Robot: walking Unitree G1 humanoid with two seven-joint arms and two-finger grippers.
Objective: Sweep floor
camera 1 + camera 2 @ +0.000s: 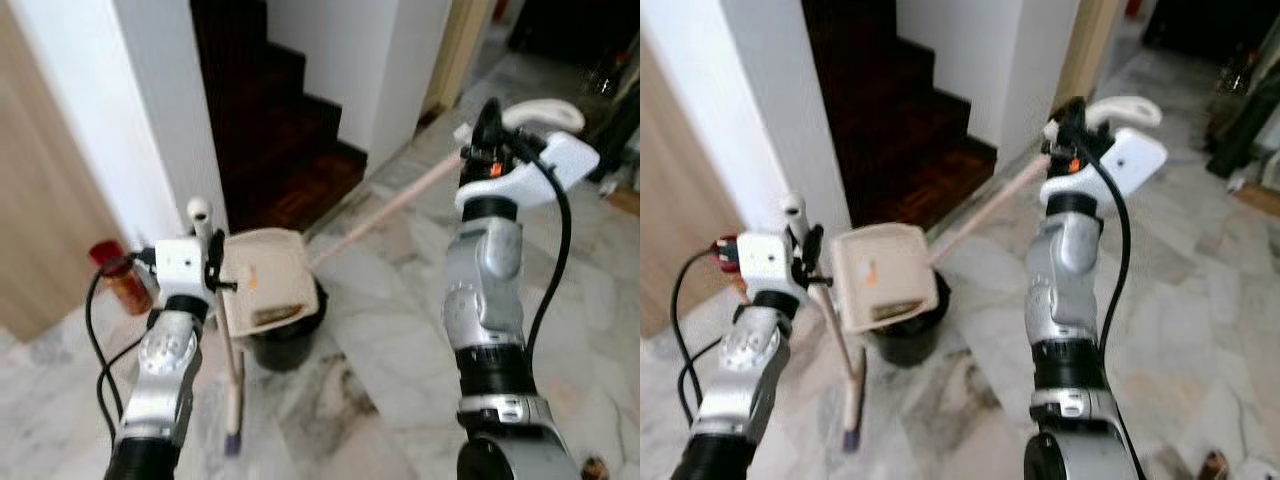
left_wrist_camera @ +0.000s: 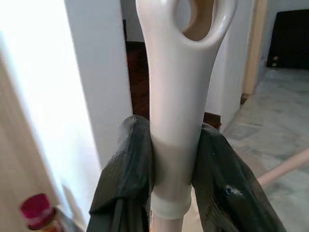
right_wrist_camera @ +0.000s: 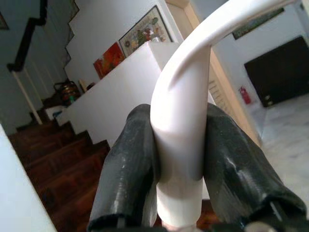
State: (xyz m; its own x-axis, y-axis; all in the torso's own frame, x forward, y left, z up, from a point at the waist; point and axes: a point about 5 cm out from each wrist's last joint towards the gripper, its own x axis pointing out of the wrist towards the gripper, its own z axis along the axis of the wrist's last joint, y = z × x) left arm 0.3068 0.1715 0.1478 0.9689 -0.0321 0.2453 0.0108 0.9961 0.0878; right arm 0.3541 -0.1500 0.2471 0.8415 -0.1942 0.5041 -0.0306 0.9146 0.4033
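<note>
gripping broom handle (image 2: 176, 121) left hand (image 2: 175, 159), right hand (image 3: 179, 159) raised

Right gripper (image 3: 178, 159): two black fingers (image 3: 128, 169) clamped on either side of a white curved handle (image 3: 186, 96). Behind it, dark wooden stairs (image 3: 53, 159), a white half wall (image 3: 120, 92), framed pictures (image 3: 145, 34), pale marble floor (image 3: 285, 130).

We lose the broom's head (image 1: 325, 248) behind the dustpan (image 1: 263, 280), black bin (image 1: 288, 340) mostly hidden under it, red-capped jar (image 2: 36, 212) cut off by the edge, wall paintings (image 3: 129, 46) too blurred to read
</note>
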